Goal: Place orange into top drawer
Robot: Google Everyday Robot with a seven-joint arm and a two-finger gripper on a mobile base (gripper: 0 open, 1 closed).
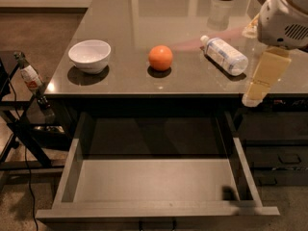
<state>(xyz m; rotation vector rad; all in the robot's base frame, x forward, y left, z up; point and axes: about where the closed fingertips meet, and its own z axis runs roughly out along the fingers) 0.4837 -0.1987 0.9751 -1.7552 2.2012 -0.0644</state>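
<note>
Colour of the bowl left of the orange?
Plain white round bowl, camera view; gripper hangs far right.

Likely an office or lab workroom: glossy grey counter (144, 83) over dark handled drawer fronts (281, 159); black stand (21, 129) trailing a cable (26, 177) at left; gripper (260, 83) hangs over the counter's right edge.

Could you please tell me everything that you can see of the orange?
The orange is small, round and smooth, bright orange, whole as far as shows. It rests on the glossy grey table near its front edge, casting a dark shadow beneath, between the white bowl and the lying bottle, touching neither. Only the table touches it. The gripper hangs off to the right past the bottle, apart from it. The open drawer lies below, in front.
</note>
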